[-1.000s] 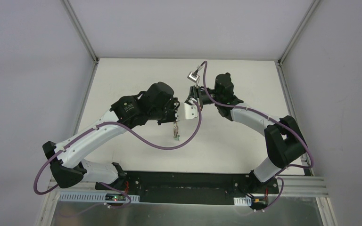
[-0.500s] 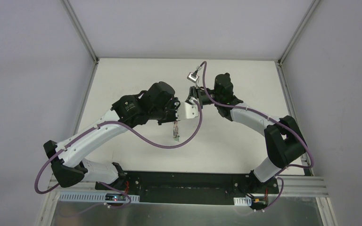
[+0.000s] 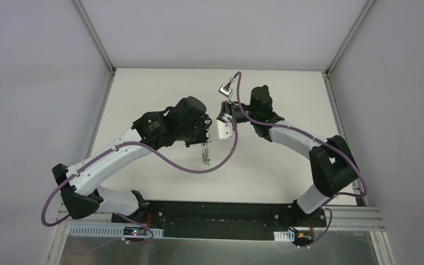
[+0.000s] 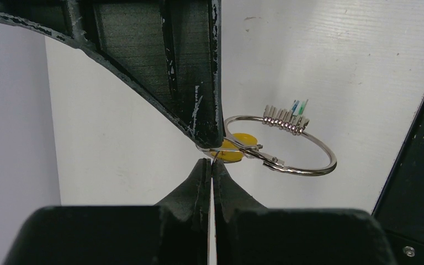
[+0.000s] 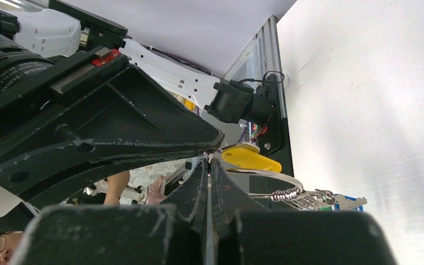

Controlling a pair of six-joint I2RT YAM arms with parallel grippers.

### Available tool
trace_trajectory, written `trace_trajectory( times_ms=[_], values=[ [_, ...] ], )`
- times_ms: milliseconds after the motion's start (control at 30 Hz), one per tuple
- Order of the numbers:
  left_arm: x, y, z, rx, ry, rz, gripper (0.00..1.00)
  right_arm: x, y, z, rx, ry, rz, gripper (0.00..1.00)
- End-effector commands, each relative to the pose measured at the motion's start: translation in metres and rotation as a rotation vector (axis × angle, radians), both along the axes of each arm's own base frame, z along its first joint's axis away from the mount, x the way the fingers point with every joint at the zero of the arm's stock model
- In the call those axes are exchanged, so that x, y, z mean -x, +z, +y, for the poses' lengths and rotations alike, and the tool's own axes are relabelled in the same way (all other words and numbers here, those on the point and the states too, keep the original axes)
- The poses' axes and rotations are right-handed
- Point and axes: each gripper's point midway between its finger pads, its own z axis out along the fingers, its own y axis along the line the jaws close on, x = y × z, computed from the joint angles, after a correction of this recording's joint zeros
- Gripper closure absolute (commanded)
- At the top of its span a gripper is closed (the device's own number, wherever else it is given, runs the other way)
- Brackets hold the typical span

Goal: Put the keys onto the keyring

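Note:
Both grippers meet fingertip to fingertip above the table's middle. My left gripper [image 4: 211, 164] is shut on the thin wire end of the keyring [image 4: 309, 165], a silver ring hanging to its right. My right gripper [image 5: 208, 161] is shut at the same spot, with the yellow-headed key [image 5: 251, 157] right at its tips; it seems to hold that key. The yellow head [image 4: 233, 150] sits against the ring. A fan of small silver keys [image 4: 284, 118] hangs on the ring, with a green head [image 4: 304, 105] and a blue head [image 5: 350, 203] among them. In the top view the bunch [image 3: 205, 155] dangles below the grippers.
The white table [image 3: 160, 94] lies under both arms. A purple cable [image 3: 199, 168] loops below the hanging keys. The black base rail [image 3: 215, 212] runs along the near edge, and metal frame posts [image 3: 96, 41] stand at the back corners.
Nearly nothing: both grippers stay pressed together at the ring, with only a very slight shift of the arms.

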Motion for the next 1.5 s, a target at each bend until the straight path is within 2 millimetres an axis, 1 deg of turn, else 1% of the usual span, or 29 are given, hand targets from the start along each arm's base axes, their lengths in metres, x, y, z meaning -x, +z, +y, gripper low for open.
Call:
trace_trajectory(
  times_ms=[0,267,400,600,767,933,1200,1467],
  values=[
    [-0.015,0.029,-0.019,0.104,0.037,-0.083,1.0,0.01,0.022,0.009,-0.052,0.052,-0.077,1.0],
    [-0.014,0.028,-0.02,0.107,0.03,-0.076,1.0,0.008,0.02,0.01,-0.045,0.047,-0.072,1.0],
    [-0.013,0.03,-0.02,0.111,0.027,-0.075,1.0,0.006,0.015,0.011,-0.029,0.037,-0.074,1.0],
    [-0.009,0.027,-0.017,0.104,0.014,-0.069,1.0,0.0,0.011,0.011,-0.005,0.009,-0.079,1.0],
    [-0.006,0.018,-0.014,0.081,-0.009,-0.063,1.0,-0.008,0.016,0.006,-0.006,-0.019,-0.089,1.0],
    [-0.002,0.009,-0.011,0.057,-0.026,-0.052,1.0,-0.008,0.022,0.002,-0.014,-0.023,-0.1,1.0],
    [-0.002,0.006,-0.01,0.042,-0.036,-0.055,1.0,-0.009,0.023,0.0,-0.014,-0.026,-0.103,1.0],
    [-0.001,0.002,-0.008,0.028,-0.044,-0.055,1.0,-0.011,0.029,-0.007,-0.025,-0.037,-0.12,1.0]
  ],
)
